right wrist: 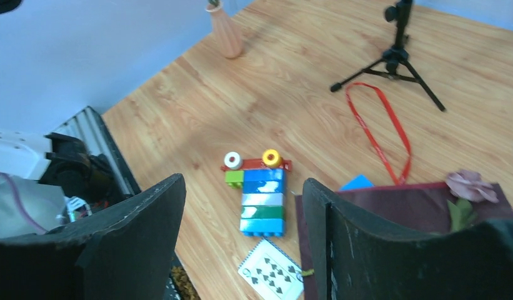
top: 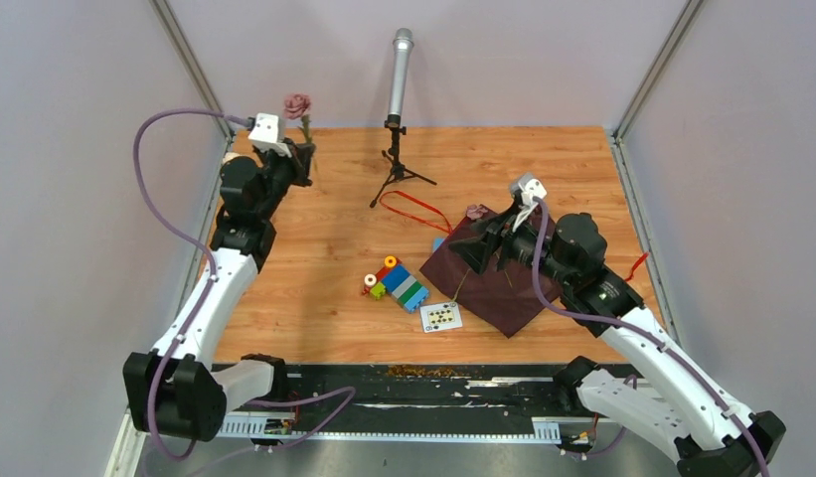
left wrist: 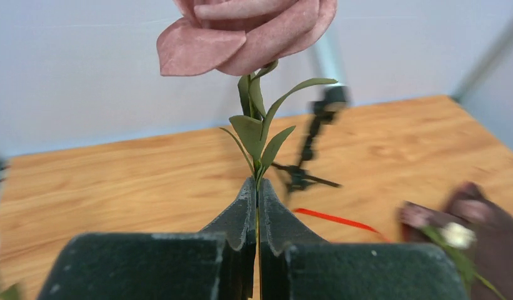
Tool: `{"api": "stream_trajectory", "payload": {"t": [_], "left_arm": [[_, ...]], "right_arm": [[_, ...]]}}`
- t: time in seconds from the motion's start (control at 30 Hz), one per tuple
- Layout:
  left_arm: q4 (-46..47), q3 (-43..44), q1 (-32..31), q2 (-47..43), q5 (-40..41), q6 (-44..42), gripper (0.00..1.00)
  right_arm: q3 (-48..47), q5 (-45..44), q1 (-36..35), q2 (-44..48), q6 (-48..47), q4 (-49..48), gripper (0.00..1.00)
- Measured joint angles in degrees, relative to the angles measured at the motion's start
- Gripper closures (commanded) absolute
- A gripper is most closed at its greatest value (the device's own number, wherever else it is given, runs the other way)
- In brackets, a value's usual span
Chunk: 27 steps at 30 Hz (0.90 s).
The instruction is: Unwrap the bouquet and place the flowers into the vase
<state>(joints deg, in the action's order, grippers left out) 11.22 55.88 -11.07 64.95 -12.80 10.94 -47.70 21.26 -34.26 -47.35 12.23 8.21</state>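
My left gripper (top: 302, 157) is raised at the far left of the table. It is shut on the thin green stem of a dusty purple rose (top: 297, 104), which stands upright above the fingers (left wrist: 241, 212). In the left wrist view the rose (left wrist: 241, 31) fills the top. The pink ribbed vase (right wrist: 225, 34) shows only in the right wrist view, at the table's far left. The maroon wrap (top: 503, 298) lies spread flat, with another purple rose (top: 476, 211) at its far corner. My right gripper (top: 480, 250) hovers open over the wrap, holding nothing.
A grey microphone on a black tripod (top: 399, 99) stands at the back centre. A loose red ribbon (top: 413, 209) lies near it. Coloured toy blocks (top: 396, 281) and a playing card (top: 441, 316) lie left of the wrap. Grey walls enclose the table.
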Motion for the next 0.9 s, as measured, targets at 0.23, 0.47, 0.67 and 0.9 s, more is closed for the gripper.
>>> {"api": "stream_trajectory", "payload": {"t": [0.23, 0.47, 0.67, 0.9], "left_arm": [[7.74, -2.84, 11.85, 4.04, 6.36, -4.28, 1.00], [11.17, -2.84, 16.20, 7.19, 10.38, -8.11, 1.00], [13.07, -2.84, 19.06, 9.29, 11.50, -8.94, 1.00], [15.39, -3.80, 21.97, 10.95, 11.61, -8.83, 1.00]], "right_arm": [[3.13, -6.56, 1.75, 3.08, -2.38, 3.56, 0.30], [5.01, -7.98, 2.32, 5.92, -2.99, 5.27, 0.30], [5.01, -8.24, 2.34, 6.69, -3.61, 5.84, 0.30], [5.01, -8.31, 2.47, 6.86, -3.80, 6.21, 0.31]]}}
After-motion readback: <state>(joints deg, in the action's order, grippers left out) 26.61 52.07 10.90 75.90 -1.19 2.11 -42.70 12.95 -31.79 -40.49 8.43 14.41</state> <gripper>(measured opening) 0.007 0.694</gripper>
